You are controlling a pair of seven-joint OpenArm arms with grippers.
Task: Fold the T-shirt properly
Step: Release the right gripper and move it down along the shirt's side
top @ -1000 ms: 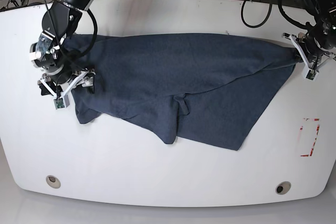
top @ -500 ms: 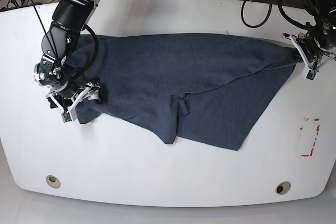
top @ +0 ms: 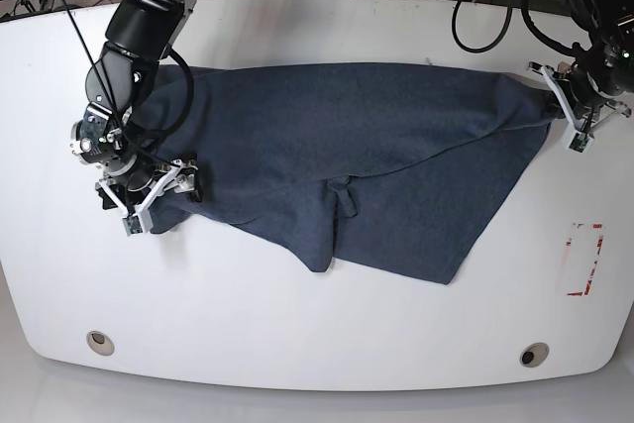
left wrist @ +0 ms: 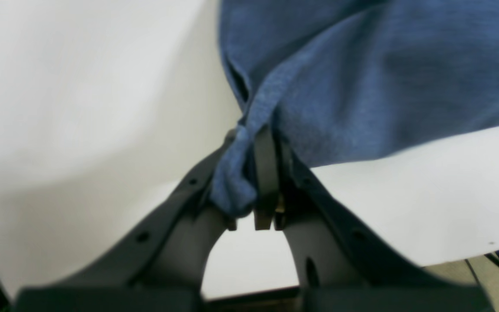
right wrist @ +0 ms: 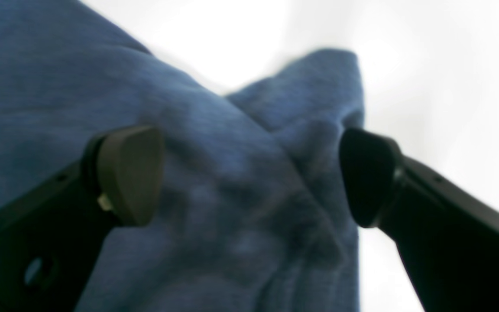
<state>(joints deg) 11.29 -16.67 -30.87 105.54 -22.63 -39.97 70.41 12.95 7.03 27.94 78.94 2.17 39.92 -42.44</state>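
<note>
The dark slate-blue T-shirt (top: 347, 146) lies spread and rumpled across the white table (top: 297, 314); no lettering shows. My left gripper (top: 562, 106), at the right in the base view, is shut on a bunched corner of the shirt (left wrist: 232, 186) at the shirt's far right tip. My right gripper (right wrist: 249, 177) is open. Its two pads (right wrist: 130, 173) straddle a raised fold of the shirt (right wrist: 241, 225) at the shirt's lower left corner. In the base view this gripper (top: 158, 197) sits low over that corner.
A red-and-white marking (top: 584, 260) is on the table at the right. Two round holes (top: 99, 342) (top: 535, 355) sit near the front edge. Cables (top: 485, 7) hang behind the table's back edge.
My right arm has moved toward the table's front along the shirt's left edge and now sits over its lower left corner. My left gripper has shifted slightly toward the shirt's middle, still holding the corner.
</note>
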